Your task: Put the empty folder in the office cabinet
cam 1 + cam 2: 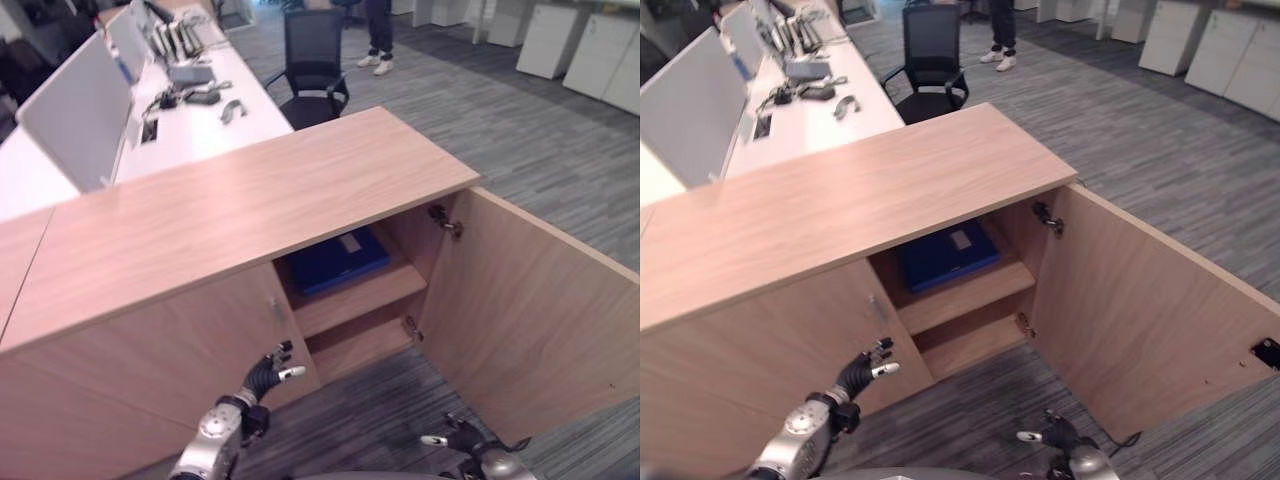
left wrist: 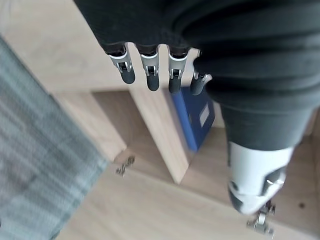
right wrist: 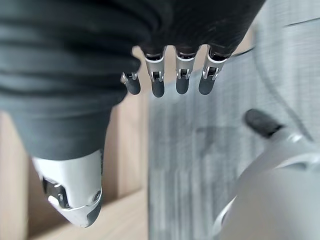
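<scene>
Folder [image 1: 337,260] lies flat on the cabinet [image 1: 250,200] upper shelf in my left eye view, so I judge placement done; the door [image 1: 530,320] stands open, perhaps left to shut; a chair [image 1: 313,60] stands beyond; left wrist view: left hand [image 2: 150,75] relaxed, empty; right wrist view: right hand [image 3: 170,80] relaxed, empty.

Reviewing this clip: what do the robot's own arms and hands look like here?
Both arms are silver-grey metal with rounded joint housings. The left hand and right hand each wear a dark ribbed cover over the back and wrist. The fingers are silver with dark rounded tips, set in a row, with a thicker silver thumb apart from them. No markings are legible.
</scene>
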